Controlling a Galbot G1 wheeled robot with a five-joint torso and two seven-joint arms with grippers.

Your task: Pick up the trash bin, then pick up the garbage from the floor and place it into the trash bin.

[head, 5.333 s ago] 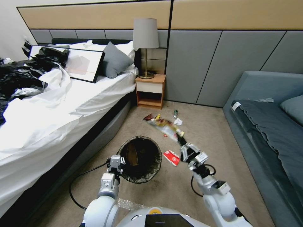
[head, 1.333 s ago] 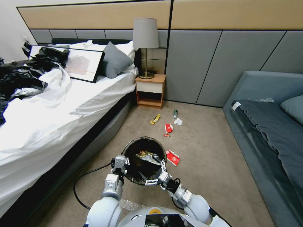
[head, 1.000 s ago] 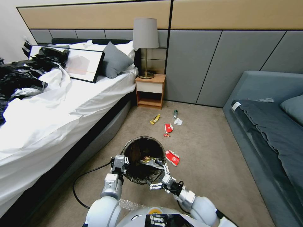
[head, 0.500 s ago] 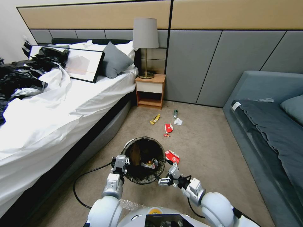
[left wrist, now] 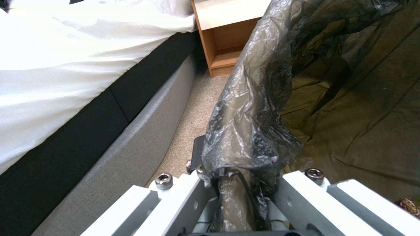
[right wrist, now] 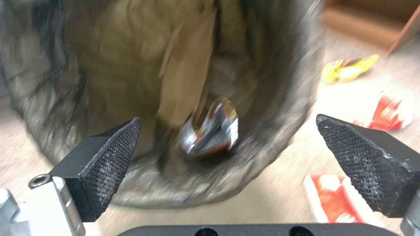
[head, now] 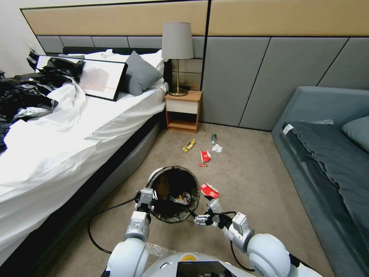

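Beige carpet covers the floor between a big white bed on the left and a grey sofa on the right.

Closest to the robot, a strip of clear bubble wrap lies on the carpet. The left gripper has its fingers closed tight on the near left rim of the trash bin. In the left wrist view the black bag is bunched up and pinched between the white fingers.

The right gripper is just beside the bin, on its right side. Its two black pads are spread wide apart with nothing between them. In the right wrist view it looks into the bin's mouth.

Inside the bin lie a shiny crumpled wrapper and a brown paper scrap that leans on the inner wall. The bin is tilted, with its opening facing up toward the robot's head.

A red-and-white packet lies on the carpet right next to the bin, on its right side.

Farther out there is more litter, all close together. A second red-and-white packet lies with a tiny red scrap just in front of it. Past those are a yellow wrapper, a white tissue wad and a small bottle with a green cap.

Behind the litter a small wooden nightstand stands against the grey wall. A lamp with a grey shade sits on top of it.
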